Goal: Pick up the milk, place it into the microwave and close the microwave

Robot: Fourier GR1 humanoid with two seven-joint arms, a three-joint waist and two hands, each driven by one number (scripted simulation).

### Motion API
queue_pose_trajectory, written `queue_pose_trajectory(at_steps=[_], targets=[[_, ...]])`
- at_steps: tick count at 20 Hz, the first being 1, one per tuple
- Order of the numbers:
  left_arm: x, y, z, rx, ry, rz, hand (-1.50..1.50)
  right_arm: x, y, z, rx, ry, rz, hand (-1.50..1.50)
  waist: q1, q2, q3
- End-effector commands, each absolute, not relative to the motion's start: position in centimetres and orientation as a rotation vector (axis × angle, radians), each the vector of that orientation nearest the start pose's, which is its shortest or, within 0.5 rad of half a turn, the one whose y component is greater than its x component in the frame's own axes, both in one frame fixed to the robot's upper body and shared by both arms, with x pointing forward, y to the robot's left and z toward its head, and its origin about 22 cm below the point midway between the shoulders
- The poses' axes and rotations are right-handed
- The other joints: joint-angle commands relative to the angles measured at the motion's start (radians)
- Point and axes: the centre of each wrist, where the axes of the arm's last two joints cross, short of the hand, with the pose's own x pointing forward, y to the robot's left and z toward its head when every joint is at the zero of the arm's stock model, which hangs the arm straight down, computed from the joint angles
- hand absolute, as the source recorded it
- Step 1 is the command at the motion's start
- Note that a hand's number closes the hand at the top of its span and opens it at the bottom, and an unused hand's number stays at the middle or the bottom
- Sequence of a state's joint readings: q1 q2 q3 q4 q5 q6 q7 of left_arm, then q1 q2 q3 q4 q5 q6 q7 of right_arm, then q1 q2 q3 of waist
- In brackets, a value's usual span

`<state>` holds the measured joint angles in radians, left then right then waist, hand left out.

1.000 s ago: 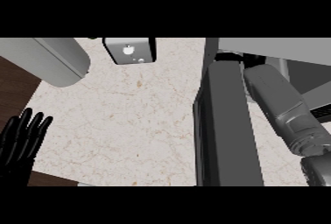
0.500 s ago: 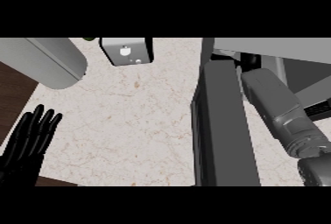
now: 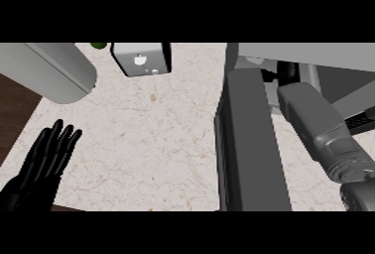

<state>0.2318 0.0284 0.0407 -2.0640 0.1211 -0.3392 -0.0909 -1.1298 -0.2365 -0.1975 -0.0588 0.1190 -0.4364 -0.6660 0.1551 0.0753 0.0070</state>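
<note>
My right forearm [image 3: 322, 131] reaches from the lower right up into the microwave [image 3: 307, 52] at the top right. Only a dark bit of my right hand [image 3: 288, 74] shows past the door's edge, and its grasp is hidden. The microwave door [image 3: 245, 149] stands open, seen edge-on as a dark grey slab down the middle right. A small pale patch [image 3: 254, 60] shows inside the opening; I cannot tell whether it is the milk. My left hand [image 3: 45, 158] rests open at the lower left over the counter's edge, fingers straight and pointing up.
A grey-white box [image 3: 141, 58] stands at the back of the marble counter [image 3: 147, 139]. A large grey rounded body [image 3: 47, 69] lies at the top left, with a green thing [image 3: 97, 45] behind it. Dark wood floor [image 3: 15, 114] shows at the left.
My left hand has come further up and right over the counter. The box and the grey body have shifted slightly left and down in view. The right forearm stays reaching into the microwave.
</note>
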Motion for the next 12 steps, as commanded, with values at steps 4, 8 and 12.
queue_pose_trajectory(at_steps=[4, 8, 12], targets=[[17.3, 24.6, 7.8, -0.229, -1.961, -0.186, -1.5, 43.9, -22.9, 3.3, -0.471, -1.825, 0.222, -1.5, -0.011, -0.012, 0.0], [17.2, 24.4, 7.3, -0.236, -1.952, -0.18, -1.5, 43.6, -24.5, 3.0, -0.424, -1.849, 0.212, -1.5, -0.024, -0.016, -0.001], [18.0, 23.7, 7.1, -0.232, -1.939, -0.196, -1.5, 43.0, -22.3, 1.4, -0.391, -1.843, 0.188, -1.5, -0.032, -0.015, -0.001]])
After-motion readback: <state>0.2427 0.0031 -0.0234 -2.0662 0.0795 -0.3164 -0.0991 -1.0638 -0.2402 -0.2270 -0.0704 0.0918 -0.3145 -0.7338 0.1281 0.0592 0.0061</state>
